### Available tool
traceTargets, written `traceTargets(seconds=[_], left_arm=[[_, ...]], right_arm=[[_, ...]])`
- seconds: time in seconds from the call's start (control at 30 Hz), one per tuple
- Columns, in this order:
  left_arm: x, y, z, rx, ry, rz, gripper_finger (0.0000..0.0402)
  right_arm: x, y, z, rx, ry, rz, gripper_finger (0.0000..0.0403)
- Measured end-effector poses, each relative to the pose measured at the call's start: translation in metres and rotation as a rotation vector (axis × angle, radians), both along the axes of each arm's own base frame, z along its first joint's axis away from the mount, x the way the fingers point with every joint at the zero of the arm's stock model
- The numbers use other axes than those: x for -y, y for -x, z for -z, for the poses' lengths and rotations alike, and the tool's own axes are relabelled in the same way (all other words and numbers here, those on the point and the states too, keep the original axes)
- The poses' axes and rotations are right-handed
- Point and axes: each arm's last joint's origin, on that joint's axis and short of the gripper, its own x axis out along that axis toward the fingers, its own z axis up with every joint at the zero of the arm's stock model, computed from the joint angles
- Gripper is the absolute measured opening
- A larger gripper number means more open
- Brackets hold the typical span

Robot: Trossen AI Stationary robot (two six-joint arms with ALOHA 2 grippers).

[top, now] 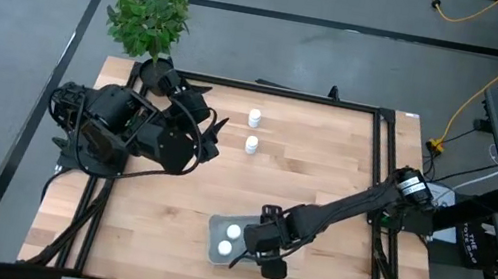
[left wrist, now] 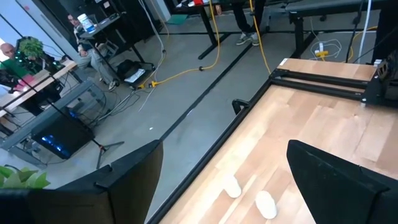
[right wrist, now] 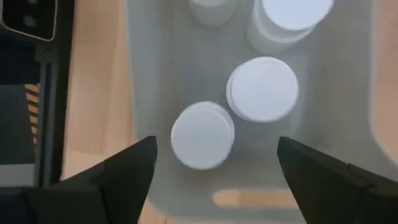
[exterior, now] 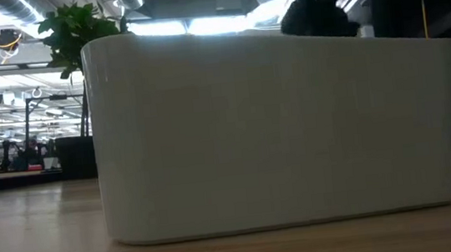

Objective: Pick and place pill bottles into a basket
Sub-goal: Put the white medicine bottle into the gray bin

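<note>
Left gripper (top: 212,136) parked at table's left, fingers spread, empty.

Two bottles (top: 253,131) stand mid-table toward far edge, not yet picked.

Basket (top: 213,251) near front edge, pale, shallow; four white-capped bottles inside by right wrist view.

Right gripper (right wrist: 214,162) above basket, fingers spread, empty.

The right end effector (right wrist: 214,180) hangs directly over the pale grey-blue basket (right wrist: 155,81), its two dark fingers (right wrist: 118,171) spread wide apart. Between them, inside the basket, stand white-capped pill bottles: one (right wrist: 202,135) just ahead of the end effector, another (right wrist: 262,88) touching it, two more (right wrist: 289,15) farther ahead. Wooden worktop (right wrist: 96,81) lies beside the basket.
</note>
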Motion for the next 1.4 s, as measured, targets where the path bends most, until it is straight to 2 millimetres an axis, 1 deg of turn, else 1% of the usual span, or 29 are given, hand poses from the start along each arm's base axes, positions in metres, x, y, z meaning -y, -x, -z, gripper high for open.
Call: traceTargets(seconds=[0.13,0.27,0.37,0.43,0.5,0.57,0.67,0.8,0.87,0.93,1.03,1.1,1.13,1.27,1.4], left_arm=[[0.000,0.001,0.001,-0.013,-0.005,0.000,0.0336],[0.000,0.001,0.001,-0.024,0.004,0.010,0.0336],[0.000,0.002,0.002,-0.033,0.005,0.013,0.0336],[0.000,0.001,0.003,-0.045,0.022,0.031,0.0336],[0.000,-0.001,0.006,-0.081,0.029,0.050,0.0336],[0.000,-0.001,0.009,-0.118,0.035,0.066,0.0336],[-0.004,-0.003,0.010,-0.138,0.061,0.076,0.0336],[-0.015,-0.007,0.012,-0.175,0.075,0.072,0.0336],[-0.022,-0.010,0.013,-0.198,0.061,0.060,0.0336],[-0.032,-0.017,0.018,-0.201,0.058,0.015,0.0336],[-0.051,-0.029,0.036,-0.267,0.100,-0.024,0.0336],[-0.064,-0.041,0.054,-0.305,0.129,-0.044,0.0336],[-0.069,-0.049,0.066,-0.329,0.145,-0.035,0.0336],[-0.086,-0.080,0.119,-0.401,0.202,0.064,0.0336],[-0.106,-0.099,0.159,-0.348,0.267,0.143,0.0336]], right_arm=[[0.001,0.002,-0.023,-0.044,0.031,-0.007,0.0332],[0.006,0.007,-0.049,-0.080,0.139,-0.023,0.0332],[0.015,0.006,-0.071,-0.023,0.254,-0.030,0.0333],[0.026,0.001,-0.088,0.076,0.308,-0.013,0.0333],[0.042,-0.007,-0.104,0.179,0.322,0.016,0.0333],[0.063,-0.012,-0.117,0.243,0.314,0.055,0.0333],[0.099,-0.009,-0.130,0.249,0.341,0.147,0.0333],[0.146,0.011,-0.151,0.229,0.469,0.322,0.0333],[0.163,0.024,-0.166,0.262,0.511,0.392,0.0333],[0.173,0.037,-0.180,0.302,0.529,0.448,0.0333],[0.183,0.060,-0.199,0.363,0.560,0.504,0.0333],[0.188,0.078,-0.208,0.390,0.601,0.529,0.0333],[0.190,0.087,-0.212,0.409,0.617,0.549,0.0333],[0.197,0.119,-0.214,0.450,0.631,0.598,0.0333],[0.199,0.147,-0.209,0.483,0.643,0.599,0.0333]])
